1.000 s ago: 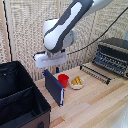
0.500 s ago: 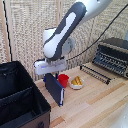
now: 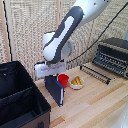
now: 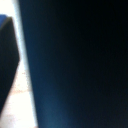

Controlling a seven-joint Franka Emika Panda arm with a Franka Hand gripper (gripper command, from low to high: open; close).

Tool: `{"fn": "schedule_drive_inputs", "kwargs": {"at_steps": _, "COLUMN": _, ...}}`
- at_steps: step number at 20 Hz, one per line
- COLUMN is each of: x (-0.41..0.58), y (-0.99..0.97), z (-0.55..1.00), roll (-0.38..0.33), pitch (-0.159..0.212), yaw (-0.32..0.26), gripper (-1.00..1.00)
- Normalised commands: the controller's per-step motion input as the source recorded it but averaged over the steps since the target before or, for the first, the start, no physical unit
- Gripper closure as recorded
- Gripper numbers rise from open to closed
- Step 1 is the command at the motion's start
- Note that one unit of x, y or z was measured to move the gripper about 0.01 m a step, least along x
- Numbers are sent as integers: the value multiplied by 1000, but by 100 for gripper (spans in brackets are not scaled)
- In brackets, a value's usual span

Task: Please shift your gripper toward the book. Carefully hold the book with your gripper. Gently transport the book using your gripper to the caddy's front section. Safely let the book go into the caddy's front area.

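The dark-blue book point(image 3: 54, 90) stands upright on the wooden table, just to the exterior view's right of the black caddy point(image 3: 19, 100). My white gripper point(image 3: 48, 75) sits right on top of the book's upper edge; its fingers are still open, not yet closed on it. In the wrist view the book point(image 4: 80, 65) fills nearly the whole picture, very close and blurred, with a dark finger point(image 4: 7, 55) at one side.
A red cup point(image 3: 63, 80) and a white bowl of yellow food point(image 3: 76, 82) stand just behind the book. A black toaster oven point(image 3: 113, 55) with a wire rack point(image 3: 95, 73) in front of it stands at the exterior view's right. A slatted wall is behind.
My gripper has come down onto the top of the book. The book, cup and caddy have stayed where they were.
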Motion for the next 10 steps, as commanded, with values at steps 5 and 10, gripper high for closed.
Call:
{"fn": "schedule_drive_inputs", "kwargs": {"at_steps": 5, "x": 10, "y": 53, "z": 12, "roll": 0, "pitch": 0, "yaw": 0, "gripper": 100}}
{"fn": "schedule_drive_inputs", "kwargs": {"at_steps": 10, "x": 62, "y": 9, "z": 295, "roll": 12, "pitch": 35, "yaw": -15, "gripper": 100}}
